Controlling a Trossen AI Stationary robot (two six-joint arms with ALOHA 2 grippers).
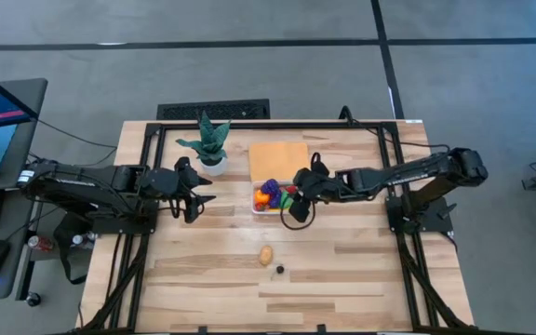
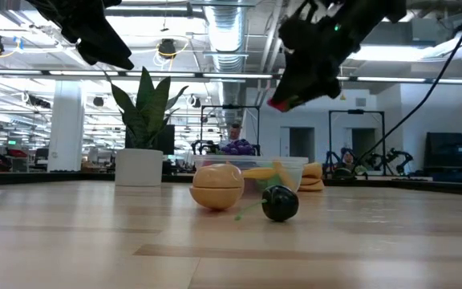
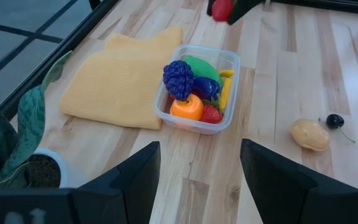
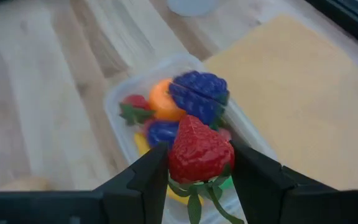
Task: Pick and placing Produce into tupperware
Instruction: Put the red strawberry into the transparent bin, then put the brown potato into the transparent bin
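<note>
The clear tupperware stands on the table beside the flat orange cloth and holds several toy produce pieces: purple grapes, an orange piece, a green one and a red one. My right gripper hovers just above the tupperware, shut on a red toy strawberry. My left gripper is open and empty, raised over the table left of the tupperware, near the potted plant. A tan toy and a dark cherry lie on the table nearer the front edge. My right gripper pinches the toy strawberry by its two sides between its fingers. The green leaf end sits back between the fingers and the red tip points forward. The strawberry is lifted clear, above the tupperware.
The potted plant in its white pot stands at the far left of the cloth, close to my left gripper. The tan toy and cherry lie on bare wood near the table's middle front. Dark frame rails line the table edges.
</note>
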